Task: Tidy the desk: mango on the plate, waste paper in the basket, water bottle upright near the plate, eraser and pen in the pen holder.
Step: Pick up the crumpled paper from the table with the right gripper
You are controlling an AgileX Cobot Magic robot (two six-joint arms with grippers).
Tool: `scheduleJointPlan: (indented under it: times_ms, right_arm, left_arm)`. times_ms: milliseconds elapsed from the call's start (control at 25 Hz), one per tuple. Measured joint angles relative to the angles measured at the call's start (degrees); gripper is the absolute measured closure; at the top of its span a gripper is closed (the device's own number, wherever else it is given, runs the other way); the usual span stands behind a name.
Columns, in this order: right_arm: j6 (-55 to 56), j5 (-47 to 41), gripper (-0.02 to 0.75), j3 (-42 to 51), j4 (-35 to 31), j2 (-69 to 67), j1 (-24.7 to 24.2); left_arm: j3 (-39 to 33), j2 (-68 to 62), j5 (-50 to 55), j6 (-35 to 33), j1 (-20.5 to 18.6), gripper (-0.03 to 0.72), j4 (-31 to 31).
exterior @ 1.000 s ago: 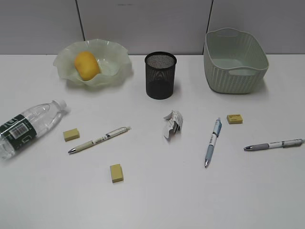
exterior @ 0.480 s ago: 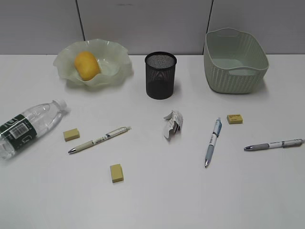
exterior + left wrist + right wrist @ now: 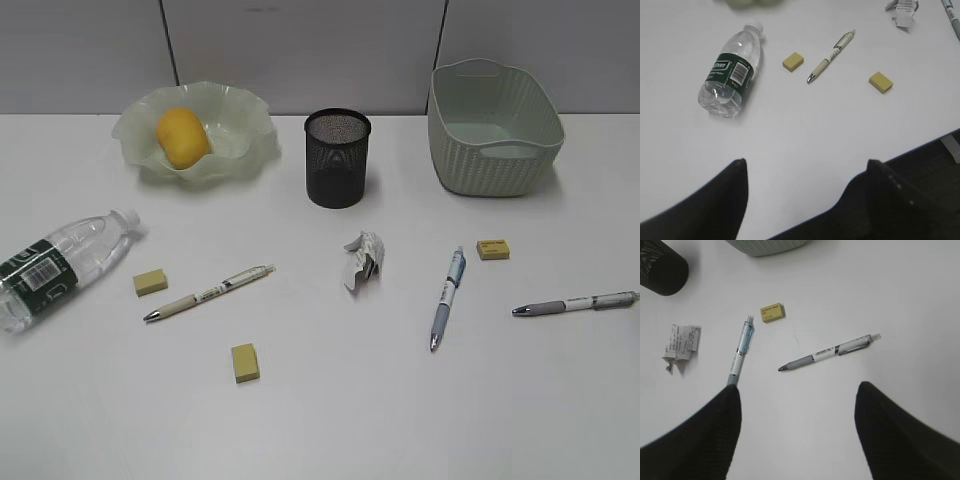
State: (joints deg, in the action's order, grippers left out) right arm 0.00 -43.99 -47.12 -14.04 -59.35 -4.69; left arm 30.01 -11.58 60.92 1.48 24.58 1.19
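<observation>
Both end effectors, left (image 3: 805, 172) and right (image 3: 797, 400), hover spread and empty; mango (image 3: 181, 136) is already plated, so I judge the bottle (image 3: 731, 71), lying ahead-left of the left one, needs grasping next.

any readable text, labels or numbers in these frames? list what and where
No text is sharp enough to quote.
Water bottle: white brand word and barcode on the dark green label, too blurred to read.
Waste paper: faint printed lines, too small to read.
Eraser near the basket: dark print on top, illegible.
Grey pen and beige pen: barrel markings, illegible.
</observation>
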Motion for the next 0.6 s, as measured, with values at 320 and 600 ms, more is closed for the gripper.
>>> scheduleJointPlan:
  times_ms: [320, 600]
  right_arm:
    - [2.6, 0.8, 0.180, -5.7, -0.2, -9.5, 9.3]
    - [13.4, 1.1, 0.184, -11.8, 5.5, -21.0, 23.0]
  left_arm:
    - [0.0, 0.0, 0.0, 0.0, -4.5, 0.146, 0.0]
    - [0.0, 0.0, 0.0, 0.0, -11.1, 0.146, 0.0]
